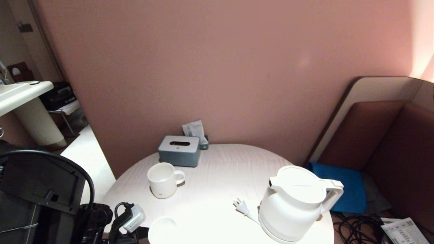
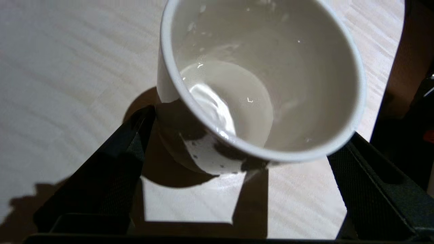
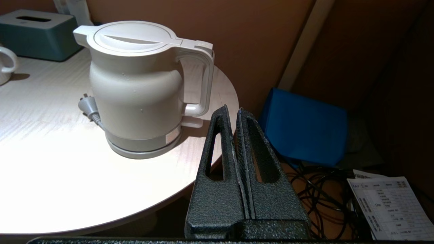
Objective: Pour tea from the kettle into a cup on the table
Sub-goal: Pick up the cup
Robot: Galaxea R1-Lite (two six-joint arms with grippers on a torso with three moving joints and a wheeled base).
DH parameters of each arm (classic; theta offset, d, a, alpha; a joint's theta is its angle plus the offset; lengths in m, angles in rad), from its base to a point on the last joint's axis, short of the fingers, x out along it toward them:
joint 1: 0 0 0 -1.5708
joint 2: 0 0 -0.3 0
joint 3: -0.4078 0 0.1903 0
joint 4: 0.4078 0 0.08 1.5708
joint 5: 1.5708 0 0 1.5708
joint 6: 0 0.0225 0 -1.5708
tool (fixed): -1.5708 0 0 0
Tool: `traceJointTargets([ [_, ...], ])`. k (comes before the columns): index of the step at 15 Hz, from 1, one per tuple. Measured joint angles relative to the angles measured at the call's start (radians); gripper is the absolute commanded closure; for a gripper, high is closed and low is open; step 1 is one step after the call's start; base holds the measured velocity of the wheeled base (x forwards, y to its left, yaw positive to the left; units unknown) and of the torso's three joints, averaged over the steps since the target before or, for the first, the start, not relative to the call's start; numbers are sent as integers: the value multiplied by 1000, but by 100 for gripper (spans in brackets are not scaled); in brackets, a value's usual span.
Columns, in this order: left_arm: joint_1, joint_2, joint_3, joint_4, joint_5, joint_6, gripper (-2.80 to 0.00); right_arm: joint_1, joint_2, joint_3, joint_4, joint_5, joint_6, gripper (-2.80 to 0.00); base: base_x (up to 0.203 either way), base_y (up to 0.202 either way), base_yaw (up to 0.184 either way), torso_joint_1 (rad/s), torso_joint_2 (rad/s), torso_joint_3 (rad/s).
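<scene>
- Kettle [image 1: 294,205] sits at 4 o'clock on the counter [image 1: 217,169], cup [image 2: 257,84] at 7.
- My left gripper [image 2: 237,159] straddles the cup, jaws wide; I should centre before closing.
- Right gripper [image 3: 236,135] closed, empty.

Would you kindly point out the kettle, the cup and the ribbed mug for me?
kettle [image 1: 291,206]: head view, on its rounded body.
cup [image 2: 305,84]: left wrist view, on its inner wall.
ribbed mug [image 1: 162,185]: head view, on its ribbed side.

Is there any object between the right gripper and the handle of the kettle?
Nothing visible. The right gripper, shut, sits beside the table, and the kettle turns its handle toward it across open space.
</scene>
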Motion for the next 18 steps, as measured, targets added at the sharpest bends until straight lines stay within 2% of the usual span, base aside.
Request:
traceJointTargets([
  [3, -30, 1, -37, 0, 33, -27, -280, 0, 0, 0, 0, 0, 0, 0, 0, 0, 0, 0, 0, 0],
  [7, -40, 13, -66, 0, 68, -33, -280, 0, 0, 0, 0, 0, 0, 0, 0, 0, 0, 0, 0, 0],
  [18, -58, 28, -108, 0, 107, -50, -280, 0, 0, 0, 0, 0, 0, 0, 0, 0, 0, 0, 0, 0],
])
